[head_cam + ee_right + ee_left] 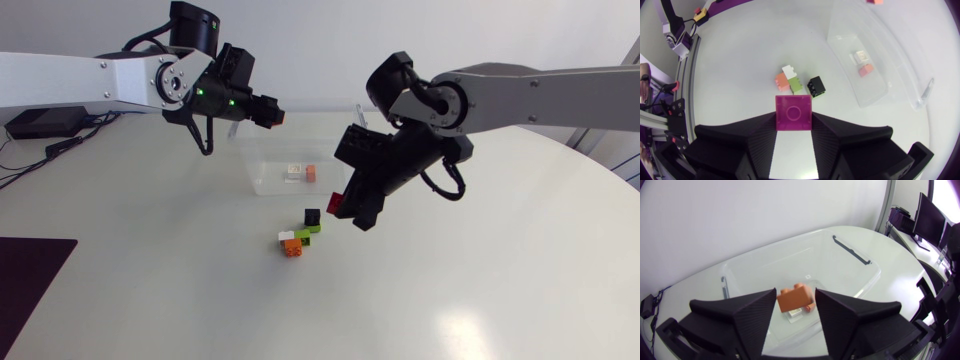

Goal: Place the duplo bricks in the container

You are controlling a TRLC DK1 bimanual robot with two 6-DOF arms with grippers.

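Hanging directly over the clear container (265, 172), the left gripper (268, 112) is closed on an orange brick (796, 298), gripped from both sides; a straight drop is judged sufficient. The right gripper (793, 117) is clamped on a magenta brick (793, 113) short of the container's near wall, above the loose bricks (305, 235). Its path is judged crowded by the left arm. A white brick (293, 170) is seen inside.

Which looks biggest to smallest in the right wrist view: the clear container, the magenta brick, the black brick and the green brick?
1. clear container
2. magenta brick, nearest the camera, so it likely looks oversized
3. black brick and green brick look about alike, so I won't rank them.
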